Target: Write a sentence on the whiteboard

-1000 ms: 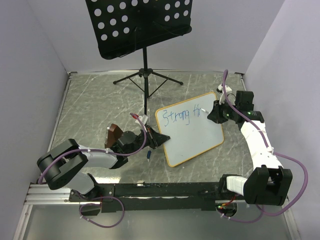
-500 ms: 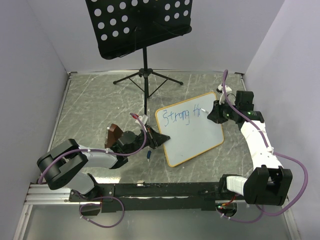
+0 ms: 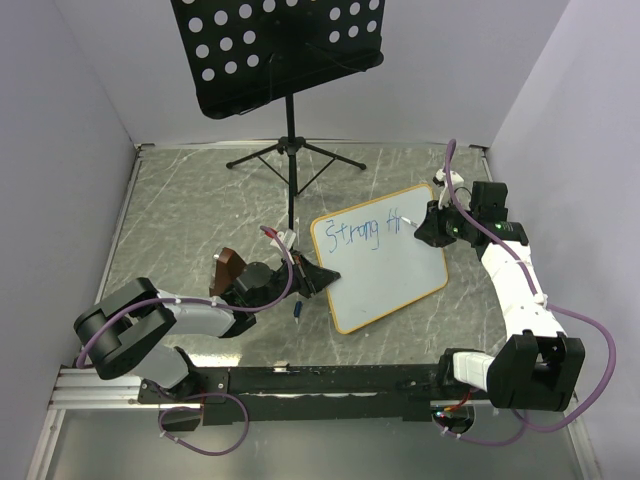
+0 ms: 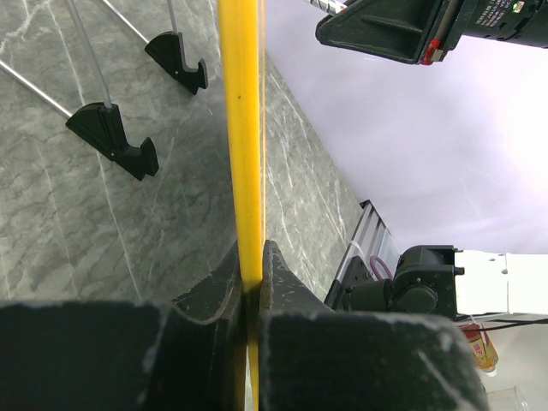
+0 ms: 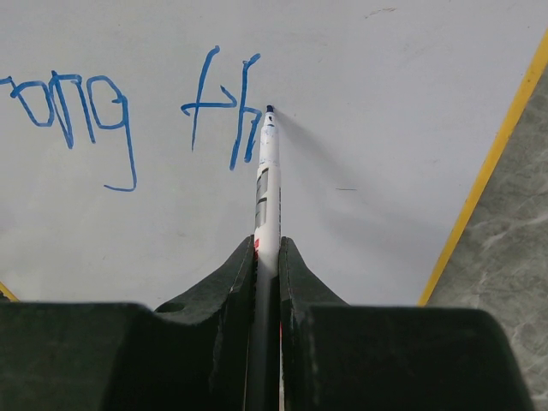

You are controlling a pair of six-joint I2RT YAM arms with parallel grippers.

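On grey marbled tabletop (image 3: 190, 210) between pale walls (image 3: 60, 120), orange-framed whiteboard (image 3: 385, 280).

One line of blue handwriting (image 3: 362, 235) on the whiteboard (image 3: 385, 285).
You can read "Strong", then "th", across the board's upper part. The small white print on the black casing (image 4: 505, 21) at the top of the left wrist view is too small for you to read.
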